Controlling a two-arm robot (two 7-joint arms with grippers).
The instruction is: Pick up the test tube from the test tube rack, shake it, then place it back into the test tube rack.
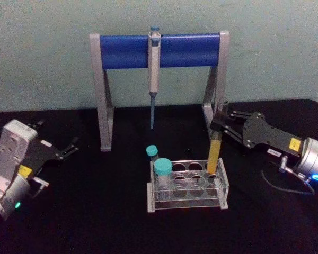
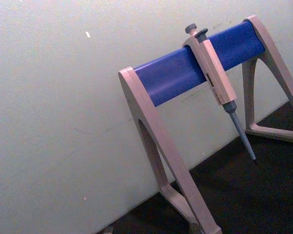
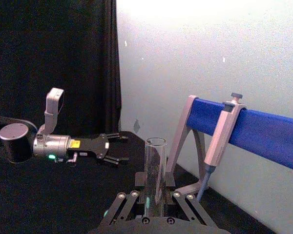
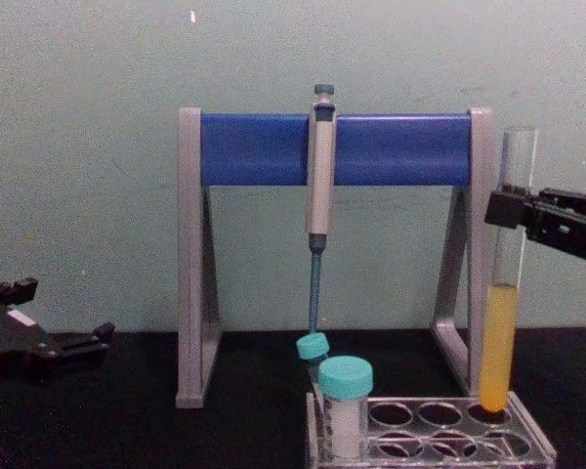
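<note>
The test tube (image 1: pixel 216 145) is a tall clear glass tube with yellow-orange liquid in its lower part. It is held upright with its round bottom just above the right holes of the test tube rack (image 1: pixel 188 203). My right gripper (image 1: pixel 218 129) is shut on the tube's upper, empty part, reaching in from the right. From the chest view the right gripper (image 4: pixel 514 209) grips the test tube (image 4: pixel 498 342) above the liquid, over the rack (image 4: pixel 439 440). The right wrist view has the tube (image 3: pixel 155 170) upright between the fingers. My left gripper (image 1: pixel 72 147) rests open at the far left, holding nothing.
Two teal-capped tubes (image 1: pixel 162 172) stand in the rack's left holes. Behind the rack is the grey-and-blue pipette stand (image 1: pixel 159 50) with a grey-blue pipette (image 1: pixel 153 74) hanging from its bar, tip down. A pale wall closes off the back of the black table (image 1: pixel 95 222).
</note>
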